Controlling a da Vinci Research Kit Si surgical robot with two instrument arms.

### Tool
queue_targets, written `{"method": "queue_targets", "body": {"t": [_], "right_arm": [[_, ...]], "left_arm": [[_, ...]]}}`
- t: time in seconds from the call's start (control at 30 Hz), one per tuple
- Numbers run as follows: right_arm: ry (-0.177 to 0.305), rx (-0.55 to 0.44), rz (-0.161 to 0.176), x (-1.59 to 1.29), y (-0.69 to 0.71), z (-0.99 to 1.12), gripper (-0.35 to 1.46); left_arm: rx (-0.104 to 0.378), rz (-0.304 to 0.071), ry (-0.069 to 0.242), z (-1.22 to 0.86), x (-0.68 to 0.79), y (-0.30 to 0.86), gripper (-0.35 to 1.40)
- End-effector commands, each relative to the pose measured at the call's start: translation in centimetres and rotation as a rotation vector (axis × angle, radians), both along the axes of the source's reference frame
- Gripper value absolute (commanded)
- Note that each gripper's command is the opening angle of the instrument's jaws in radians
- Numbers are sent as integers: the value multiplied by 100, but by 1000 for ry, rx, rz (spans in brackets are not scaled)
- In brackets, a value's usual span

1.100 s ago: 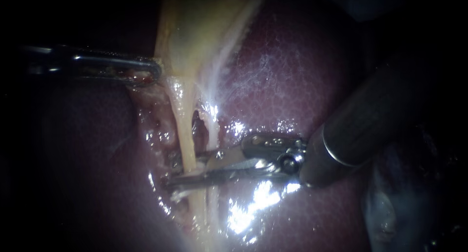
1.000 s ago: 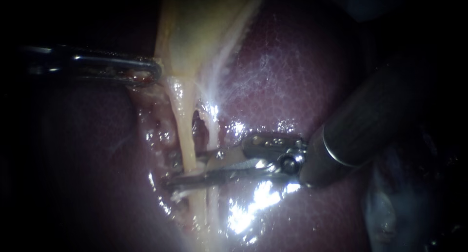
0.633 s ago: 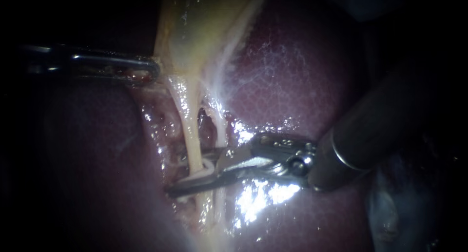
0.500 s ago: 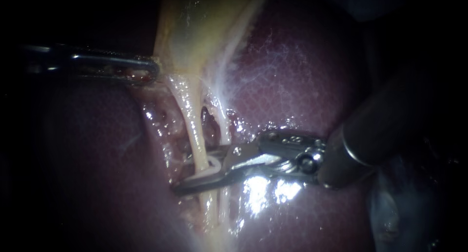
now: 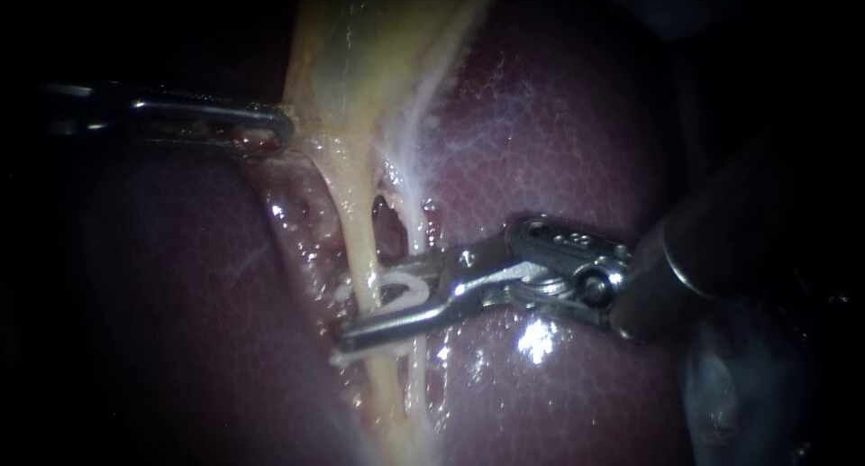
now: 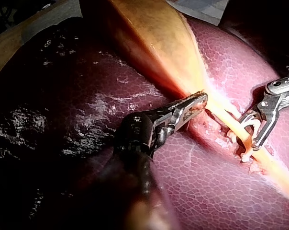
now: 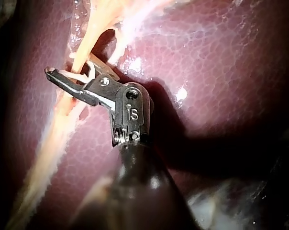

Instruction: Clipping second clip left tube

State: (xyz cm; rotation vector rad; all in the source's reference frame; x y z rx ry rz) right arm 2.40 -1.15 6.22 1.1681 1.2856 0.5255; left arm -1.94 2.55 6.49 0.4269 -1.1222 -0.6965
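Jaws of my right instrument (image 5: 383, 308), in from 3 o'clock, are standing apart astride the left tube (image 5: 360, 241) near 7 o'clock with the white clip (image 5: 405, 286) lying between them around it, while my left instrument (image 5: 281, 129) at 10 o'clock is clamping the edge of the gallbladder (image 5: 360, 51) beside the liver (image 5: 541, 141).

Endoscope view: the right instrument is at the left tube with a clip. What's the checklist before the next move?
1. Is the clip around the left tube? Ok, its white loop crosses the tube.
2. Is the clip latched? Not yet, it is open.
3. Jaws of the right instrument: ok. They stand apart astride the left tube, with the clip between them.
4. Is the right tube outside the clip? Cannot tell, because the instrument covers the crossing.
5. Grip of the left instrument: ok. Its jaws are shut on the gallbladder edge, and the left tube runs straight.
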Motion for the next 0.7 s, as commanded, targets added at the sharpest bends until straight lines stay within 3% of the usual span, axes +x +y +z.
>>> {"method": "queue_targets", "body": {"t": [0.03, 0.27, 0.57, 0.7], "right_arm": [[18, 23, -7, 0, 0, -1, 50], [75, 109, -33, 9, -8, -7, 49], [83, 133, -57, 16, -24, -35, 49], [81, 133, -53, 15, -26, -40, 48]], "left_arm": [[0, 0, 0, 0, 0, 0, -35], [0, 0, 0, 1, 0, 1, -35], [-1, 1, 0, 2, 0, 0, -35], [-1, 1, 0, 2, 1, 0, -35]]}}
